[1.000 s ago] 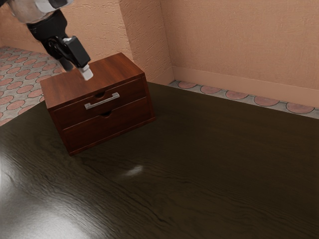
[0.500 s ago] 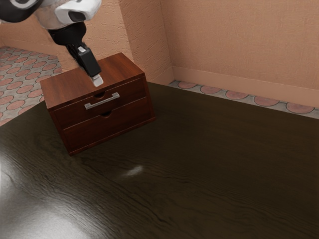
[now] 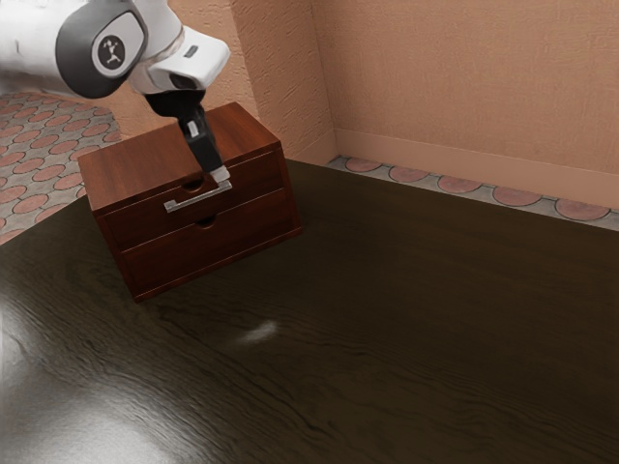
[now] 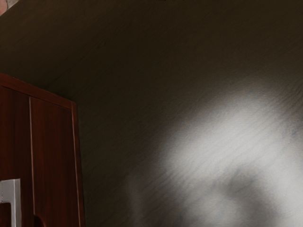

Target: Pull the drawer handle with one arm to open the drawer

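Observation:
A small dark-red wooden cabinet (image 3: 135, 164) with two drawers stands on the dark table (image 3: 406, 319) toward the exterior view's left. The upper drawer (image 3: 253, 177) carries a silver bar handle (image 3: 189, 200) and looks closed, flush with the lower drawer (image 3: 213, 242). My black gripper (image 3: 221, 176) with its white tip reaches down over the cabinet's front edge, right at the handle's end nearer the exterior view's right. In the wrist view the cabinet's front (image 4: 52, 161) and one end of the handle (image 4: 10, 196) lie just beside my hand.
The table spreads wide in front of the cabinet and toward the exterior view's right, with a bright glare patch (image 4: 236, 146). Peach walls (image 3: 464, 77) and a tiled floor (image 3: 39, 145) lie behind the table.
My hand has moved from above the cabinet's top toward the exterior view's right and down, to the front edge at the handle's end. The drawers have not moved.

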